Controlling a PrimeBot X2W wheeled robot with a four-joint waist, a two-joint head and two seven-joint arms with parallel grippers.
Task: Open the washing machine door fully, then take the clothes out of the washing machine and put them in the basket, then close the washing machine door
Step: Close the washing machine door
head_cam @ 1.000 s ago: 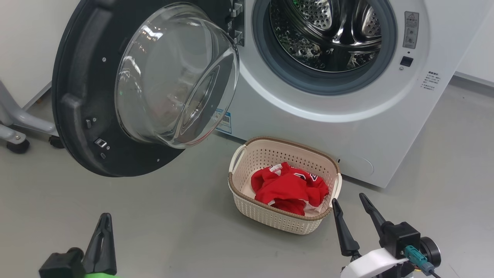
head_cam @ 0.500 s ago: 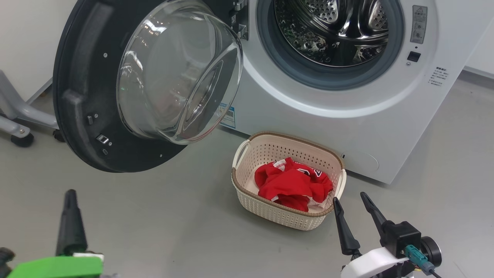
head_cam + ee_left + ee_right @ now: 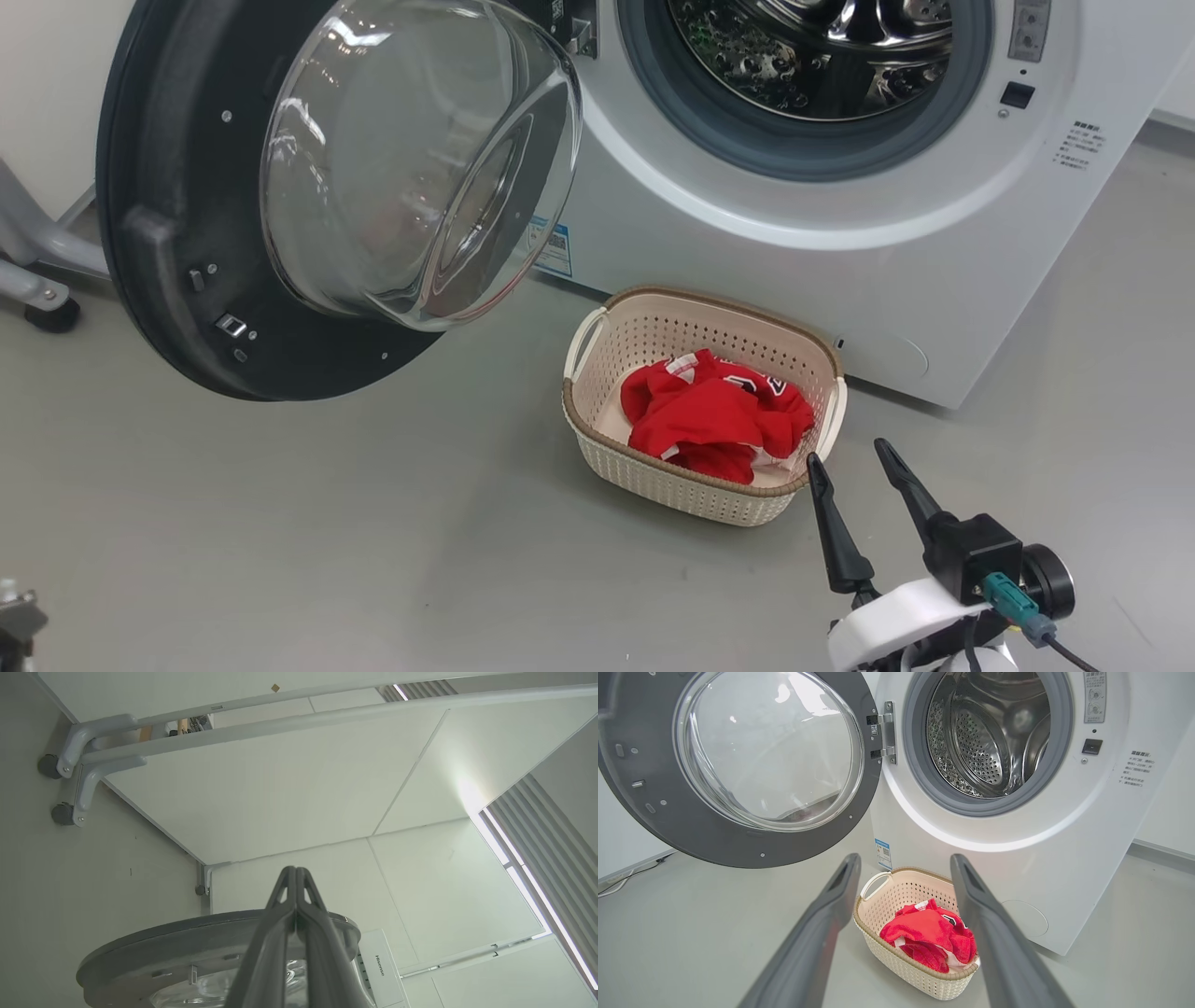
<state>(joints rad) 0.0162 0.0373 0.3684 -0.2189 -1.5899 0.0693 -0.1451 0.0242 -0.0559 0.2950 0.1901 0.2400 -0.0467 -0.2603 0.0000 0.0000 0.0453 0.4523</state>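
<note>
- The washing machine drum looks empty
- The washing machine door hangs wide open; if I push its slippery glass, I could slide off
- The basket sits just beside the machine, so the swinging door might bump it
- The clothes lie in the basket
- My right gripper has 2 fingers apart, holding nothing; my left gripper is squeezed closed on nothing

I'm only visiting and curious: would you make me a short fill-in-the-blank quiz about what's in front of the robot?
1. The washing machine door stands ____.
2. The clothes in the basket are coloured ____.
3. The basket sits in ____ of the washing machine.
4. The right gripper holds ____.
Missing words: open; red; front; nothing.
</note>
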